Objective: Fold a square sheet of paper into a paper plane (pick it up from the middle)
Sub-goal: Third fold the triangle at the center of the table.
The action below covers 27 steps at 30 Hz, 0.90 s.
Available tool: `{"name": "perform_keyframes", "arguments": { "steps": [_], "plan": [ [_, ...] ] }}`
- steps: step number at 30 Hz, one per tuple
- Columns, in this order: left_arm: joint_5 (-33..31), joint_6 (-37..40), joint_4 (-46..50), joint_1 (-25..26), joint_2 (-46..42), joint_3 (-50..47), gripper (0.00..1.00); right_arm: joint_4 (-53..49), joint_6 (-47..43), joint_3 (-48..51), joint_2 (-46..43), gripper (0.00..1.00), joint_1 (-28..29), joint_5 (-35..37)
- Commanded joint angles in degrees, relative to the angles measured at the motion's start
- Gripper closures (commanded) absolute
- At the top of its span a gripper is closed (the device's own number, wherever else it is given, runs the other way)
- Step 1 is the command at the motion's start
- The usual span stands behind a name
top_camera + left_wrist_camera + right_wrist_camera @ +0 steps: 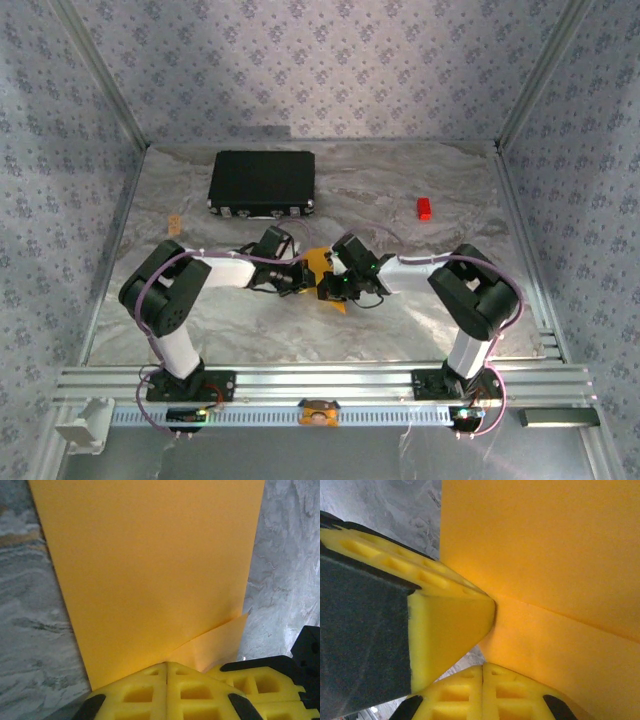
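Note:
The square sheet of paper (318,263) is bright orange and lies on the table's middle between both arms. In the left wrist view the paper (150,570) extends from my left gripper (167,664), whose yellow jaws are pressed shut on its lower edge; a folded flap (215,645) slants at the lower right. My right gripper (483,666) is also shut, pinching the paper (560,555) just below a crease. The left gripper's fingers (445,625) meet the sheet right beside it. From above, the left gripper (308,275) and the right gripper (332,285) almost touch.
A black rectangular case (262,182) lies at the back left of the table. A small red block (424,208) sits at the back right. The grey marbled table (250,320) is bounded by metal frame rails, with patterned walls on all sides but the front.

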<state>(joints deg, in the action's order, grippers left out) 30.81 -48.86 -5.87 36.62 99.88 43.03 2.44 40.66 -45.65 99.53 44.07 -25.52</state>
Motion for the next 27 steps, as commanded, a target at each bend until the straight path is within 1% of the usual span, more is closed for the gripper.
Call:
{"name": "perform_keyframes", "arguments": {
  "steps": [1,12,17,20,24,27],
  "plan": [
    [-1.75,1.67,3.49,-0.31,1.91,-0.14,0.98,-1.08,-0.5,2.77,-0.71,1.0,-0.02,0.64],
    [-1.59,2.22,3.68,-0.73,2.64,0.06,0.99,-2.37,-0.7,12.08,-9.83,0.99,-2.88,-0.67],
    [-1.15,2.36,3.67,-0.63,2.85,0.22,0.99,-2.25,-0.19,11.75,-11.61,0.98,-2.83,-1.65],
    [-1.09,2.35,3.84,-0.59,3.01,0.46,0.99,-1.89,-0.69,8.77,-10.89,0.98,-2.22,-2.72],
    [-1.18,2.43,4.15,-0.51,3.3,0.61,0.99,-2.91,-2.26,3.76,-5.42,0.98,-2.01,-3.4],
    [-1.23,2.49,4.32,-0.53,3.24,0.52,0.99,-1.73,-1.92,4.13,-3.73,0.98,-1.8,-3.19]
  ]
}}
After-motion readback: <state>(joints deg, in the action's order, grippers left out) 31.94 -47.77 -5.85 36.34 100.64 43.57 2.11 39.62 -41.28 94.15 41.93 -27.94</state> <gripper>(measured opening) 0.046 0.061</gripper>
